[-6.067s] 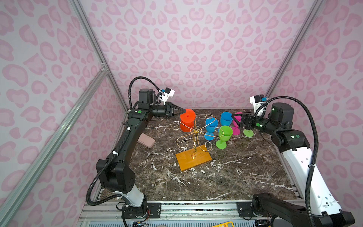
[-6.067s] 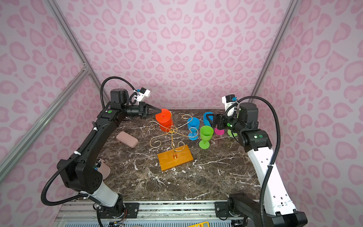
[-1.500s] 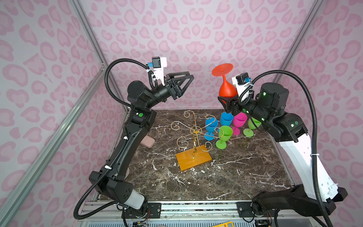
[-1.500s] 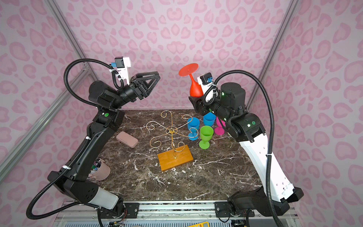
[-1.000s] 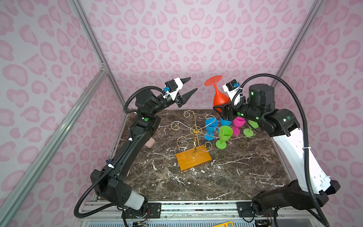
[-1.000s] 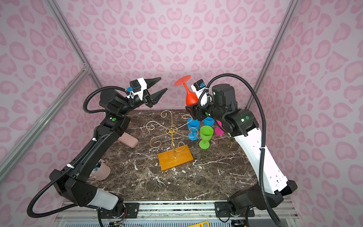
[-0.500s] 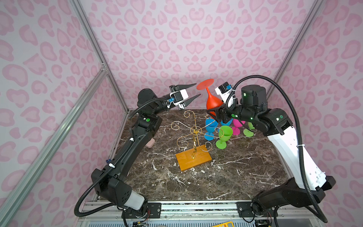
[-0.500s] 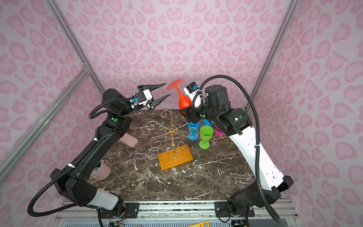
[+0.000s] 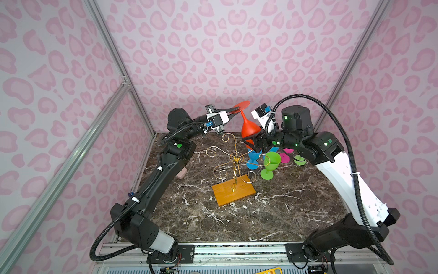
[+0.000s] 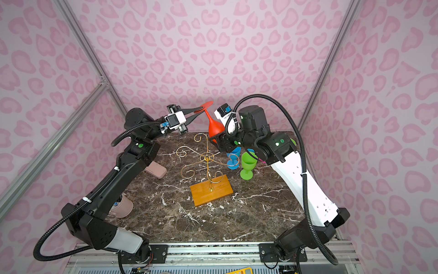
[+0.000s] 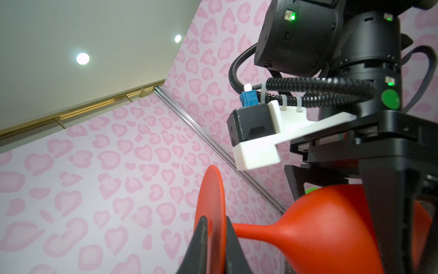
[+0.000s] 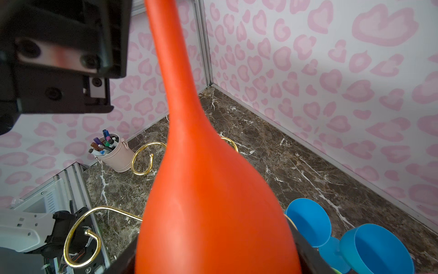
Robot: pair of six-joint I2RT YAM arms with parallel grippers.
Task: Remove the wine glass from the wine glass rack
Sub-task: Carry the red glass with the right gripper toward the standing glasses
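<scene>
A red wine glass [image 9: 248, 129] [image 10: 214, 129] is held upside down above the back of the table, foot upward, in both top views. My right gripper [image 9: 252, 140] [image 12: 213, 258] is shut on its bowl [image 12: 208, 201]. My left gripper [image 9: 234, 109] [image 10: 198, 109] [image 11: 214, 223] is shut on the rim of its flat foot [image 11: 211, 197], one finger on each face. The wine glass rack [image 9: 234, 157] [image 10: 207, 157], gold wire scrolls on an orange wooden base [image 9: 233, 192], stands at mid-table, just below and left of the glass.
A green glass [image 9: 271, 162], blue glasses [image 9: 254, 157] [image 12: 308, 220] and a pink glass [image 9: 284, 156] stand right of the rack, under my right arm. A pink case [image 10: 155, 170] lies at the left. A pink pen bucket [image 10: 122, 206] [image 12: 113, 154] stands near the front left.
My right arm has brought the red glass down and to the left. My left gripper has swung over to the glass's foot and shut on it.
</scene>
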